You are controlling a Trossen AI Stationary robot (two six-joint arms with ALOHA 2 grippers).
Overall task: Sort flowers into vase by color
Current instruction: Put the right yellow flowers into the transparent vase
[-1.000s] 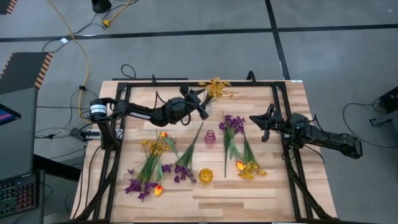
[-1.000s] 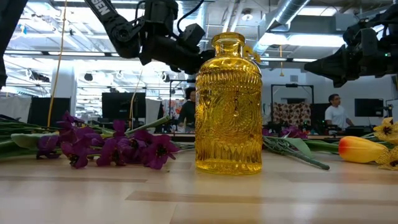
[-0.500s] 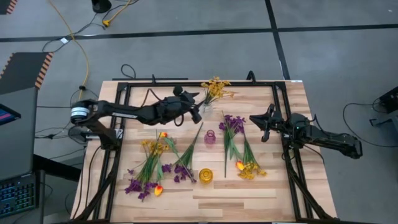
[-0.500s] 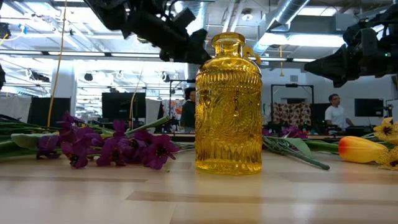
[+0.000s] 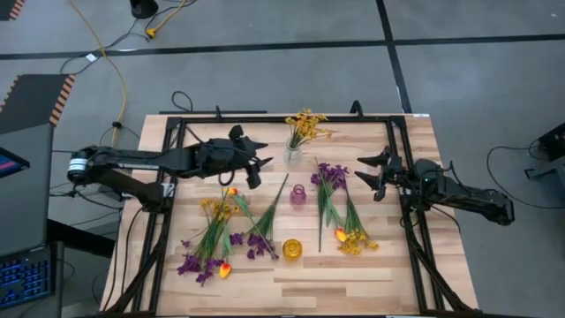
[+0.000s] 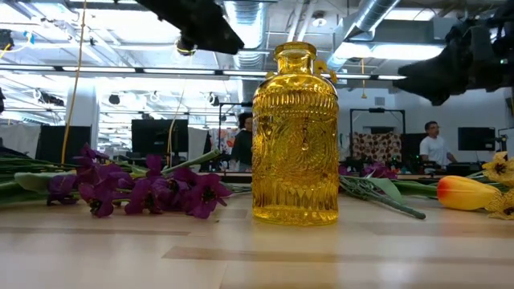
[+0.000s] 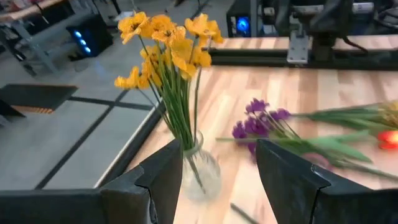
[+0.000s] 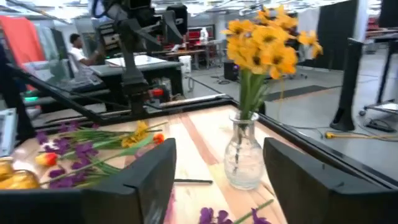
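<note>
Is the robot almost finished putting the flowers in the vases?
Not nearly. One bunch of small yellow flowers stands in the clear vase. Both tools, left and right, are open and empty. The purple vase and yellow vase look empty; other flowers lie on the table.

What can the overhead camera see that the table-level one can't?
Only the high view shows the clear vase holding yellow flowers, the purple vase and both open grippers, left and right. Only the low view shows people in the room behind. Both show the yellow vase and loose purple flowers.
</note>
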